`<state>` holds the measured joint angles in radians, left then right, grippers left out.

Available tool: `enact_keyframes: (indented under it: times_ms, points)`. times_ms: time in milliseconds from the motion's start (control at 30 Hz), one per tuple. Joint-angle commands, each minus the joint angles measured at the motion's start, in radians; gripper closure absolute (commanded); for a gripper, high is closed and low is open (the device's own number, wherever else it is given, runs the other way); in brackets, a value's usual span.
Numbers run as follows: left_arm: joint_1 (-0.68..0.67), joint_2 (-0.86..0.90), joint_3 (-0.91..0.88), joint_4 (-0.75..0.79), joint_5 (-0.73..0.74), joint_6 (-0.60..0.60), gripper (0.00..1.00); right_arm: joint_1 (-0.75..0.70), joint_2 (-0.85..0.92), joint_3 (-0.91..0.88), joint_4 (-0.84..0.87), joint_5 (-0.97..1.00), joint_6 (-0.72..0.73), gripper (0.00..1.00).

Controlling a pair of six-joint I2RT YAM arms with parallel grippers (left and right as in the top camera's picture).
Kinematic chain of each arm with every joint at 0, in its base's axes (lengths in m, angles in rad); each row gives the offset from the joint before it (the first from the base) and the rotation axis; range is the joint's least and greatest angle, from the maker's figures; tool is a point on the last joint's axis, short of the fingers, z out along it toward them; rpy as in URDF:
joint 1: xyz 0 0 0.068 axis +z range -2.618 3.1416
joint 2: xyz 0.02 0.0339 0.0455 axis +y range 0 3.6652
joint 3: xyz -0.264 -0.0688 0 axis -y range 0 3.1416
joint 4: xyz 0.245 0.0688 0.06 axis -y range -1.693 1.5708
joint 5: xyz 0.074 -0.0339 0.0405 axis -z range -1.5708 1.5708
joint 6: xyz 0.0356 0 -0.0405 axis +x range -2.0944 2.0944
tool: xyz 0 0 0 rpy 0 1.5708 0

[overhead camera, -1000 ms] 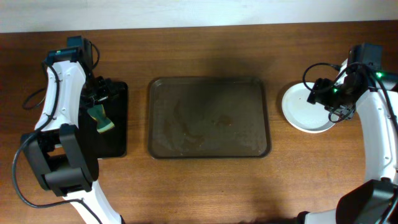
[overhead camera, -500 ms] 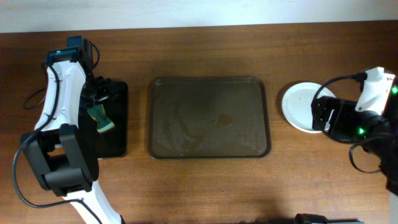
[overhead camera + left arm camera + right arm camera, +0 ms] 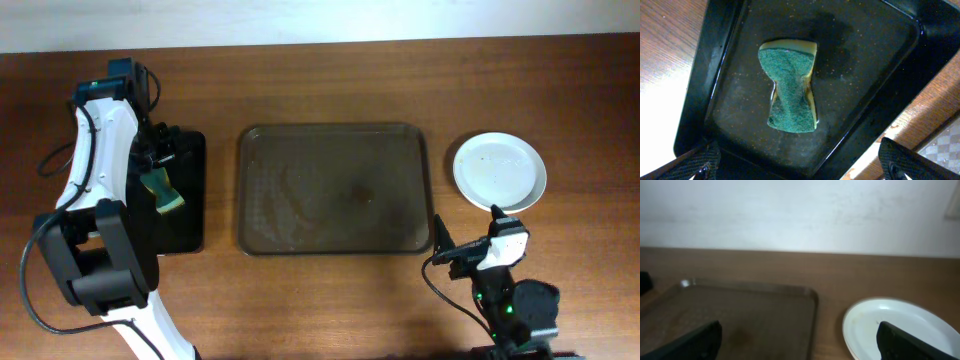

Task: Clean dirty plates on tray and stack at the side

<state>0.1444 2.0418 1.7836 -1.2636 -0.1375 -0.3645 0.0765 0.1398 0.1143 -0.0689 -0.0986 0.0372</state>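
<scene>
The dark brown tray lies bare in the middle of the table; it also shows in the right wrist view. A white plate sits on the wood to the right of it, off the tray, also in the right wrist view. I cannot tell whether other plates lie under it, and no blue-green plate shows. My right gripper is open and empty, well above the table near the front edge, facing tray and plate. My left gripper is open above a green sponge.
The sponge lies in a small black tray at the left of the table. The right arm's base sits folded at the front right. A pale wall stands behind the table.
My right arm has pulled back from over the white plate to the front edge of the table, leaving the plate uncovered. The left arm, sponge and trays have not moved.
</scene>
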Motion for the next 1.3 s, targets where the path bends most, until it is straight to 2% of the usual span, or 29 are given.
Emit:
enact_keyframes:
  times_ms: [0,67,600,667,733,800,933,1000,1133,1200,1267]
  points:
    - [0.003,-0.006,-0.004,0.0,0.003,-0.01,0.01,0.023,-0.089,-0.111,0.064,-0.033,-0.003,0.02]
    - [0.003,-0.006,-0.004,0.0,0.003,-0.009,0.01,0.029,-0.129,-0.109,0.003,-0.04,-0.003,0.02]
    - [0.006,-0.006,-0.004,-0.004,-0.023,-0.009,0.01,0.029,-0.134,-0.109,0.003,-0.04,-0.003,0.01]
    - [0.011,-0.031,-0.012,0.068,-0.004,-0.004,0.01,0.029,-0.134,-0.109,0.003,-0.04,-0.003,0.02]
    - [0.002,-0.171,-0.085,0.241,0.063,0.105,0.01,0.029,-0.134,-0.109,0.003,-0.04,-0.003,0.02]
    - [-0.036,-0.462,-0.332,0.521,0.093,0.226,0.01,0.029,-0.134,-0.109,0.003,-0.04,-0.003,0.02]
    - [-0.042,-0.899,-0.814,0.806,0.093,0.309,0.01,0.029,-0.134,-0.109,0.003,-0.04,-0.003,0.02]
    - [-0.042,-1.051,-1.028,0.94,0.094,0.367,0.01,0.029,-0.134,-0.109,0.003,-0.04,-0.003,0.02]
    - [-0.045,-1.286,-1.475,1.34,0.097,0.386,0.01,0.029,-0.134,-0.109,0.003,-0.04,-0.003,0.02]
    - [-0.08,-1.432,-1.615,1.436,0.097,0.479,0.01,0.029,-0.134,-0.109,0.003,-0.04,-0.003,0.02]
    - [-0.129,-1.584,-1.686,1.421,0.084,0.595,0.01,0.029,-0.134,-0.109,0.003,-0.04,-0.003,0.02]
